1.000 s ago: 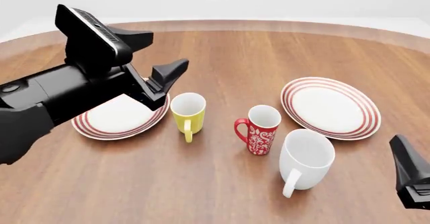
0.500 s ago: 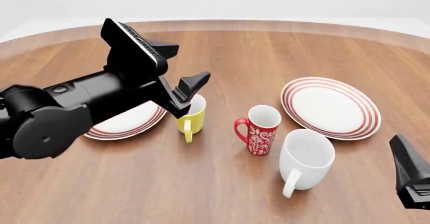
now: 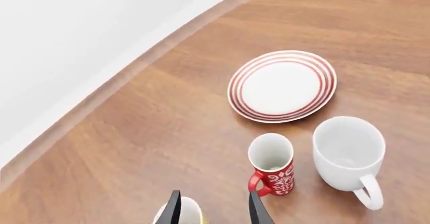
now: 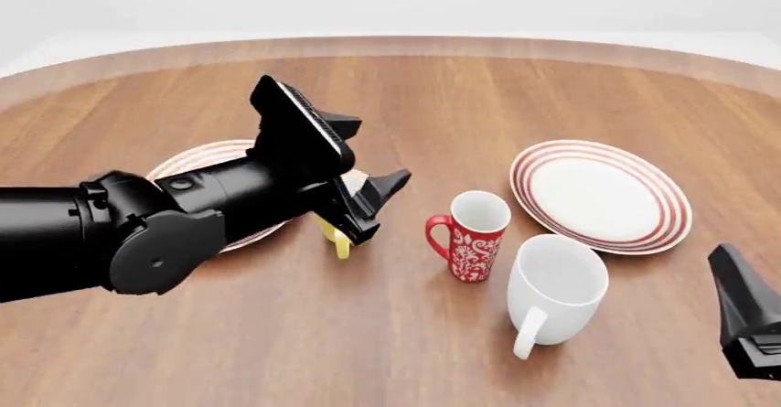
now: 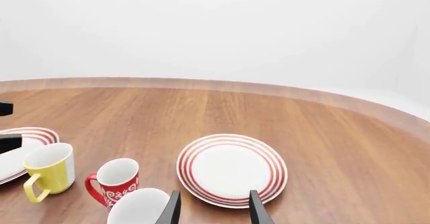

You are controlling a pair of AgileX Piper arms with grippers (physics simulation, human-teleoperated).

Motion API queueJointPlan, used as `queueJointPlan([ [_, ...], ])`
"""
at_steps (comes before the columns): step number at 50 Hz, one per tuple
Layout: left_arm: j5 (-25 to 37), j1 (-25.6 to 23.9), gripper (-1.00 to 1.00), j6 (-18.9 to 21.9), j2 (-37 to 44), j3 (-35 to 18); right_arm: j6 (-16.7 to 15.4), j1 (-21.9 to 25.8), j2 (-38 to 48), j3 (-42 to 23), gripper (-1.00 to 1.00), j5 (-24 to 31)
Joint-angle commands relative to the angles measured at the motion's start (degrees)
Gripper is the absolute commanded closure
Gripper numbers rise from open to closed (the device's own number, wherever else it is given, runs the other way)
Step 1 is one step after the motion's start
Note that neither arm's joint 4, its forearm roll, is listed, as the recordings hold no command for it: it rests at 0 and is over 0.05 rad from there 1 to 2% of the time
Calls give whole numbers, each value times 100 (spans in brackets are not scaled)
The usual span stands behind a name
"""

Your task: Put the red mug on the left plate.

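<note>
Left gripper (image 4: 372,208) spread open above yellow mug (image 4: 338,239), beside upright red mug (image 4: 469,235).

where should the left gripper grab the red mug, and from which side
Probably the rim of the red mug, from above: it stands upright, mouth open. One finger inside, one outside on the wall away from the white mug. Its handle faces the left gripper.
</note>
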Motion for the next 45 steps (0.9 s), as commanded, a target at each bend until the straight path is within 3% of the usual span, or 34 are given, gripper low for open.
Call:
queueJointPlan([
  [1,-64,-52,-100,114,380,-63,14,-9,4,-5,-100,6],
  [45,-2,-224,-100,293,1647,-389,57,-45,-1,56,-100,-1],
])
